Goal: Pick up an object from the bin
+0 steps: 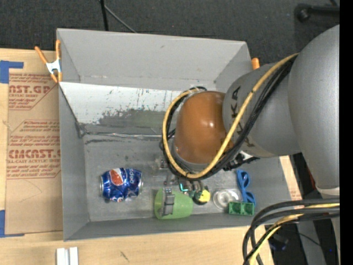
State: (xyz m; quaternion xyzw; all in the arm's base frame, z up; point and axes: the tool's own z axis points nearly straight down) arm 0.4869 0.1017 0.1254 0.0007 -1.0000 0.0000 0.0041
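The step in hand looks like the reach-down over a chosen thing: the arm comes in from 3 o'clock, and under its orange-brown cover (199,127) and looped yellow-and-black cables (172,164) the pincer (169,200) hangs low at about 6 o'clock of the bin (138,65), right above a pale green plastic piece (175,206). A grey part of the pincer shows against the piece's top and seems to touch it or stand just over it. I cannot tell whether the pincer is apart or together, nor whether it has the piece clamped, as the cover and cables hide much of it.

The pale green plastic piece lies on the bin floor close to the near wall. It is rounded and smooth, longer from 9 to 3 o'clock than it is wide, perhaps a small cup on its side. It looks light and fairly stiff, but the curved surface could slip out of a shallow pinch.

My reading is that the next move calls for a firm closing across the narrow width, then a straight lift. A small yellow piece (203,196) sits just beside it at 3 o'clock, with a clear round piece (223,199), a blue piece (244,183) and a green brick (241,208) beyond. A crushed Pepsi can (121,184) lies well apart at 9 o'clock.
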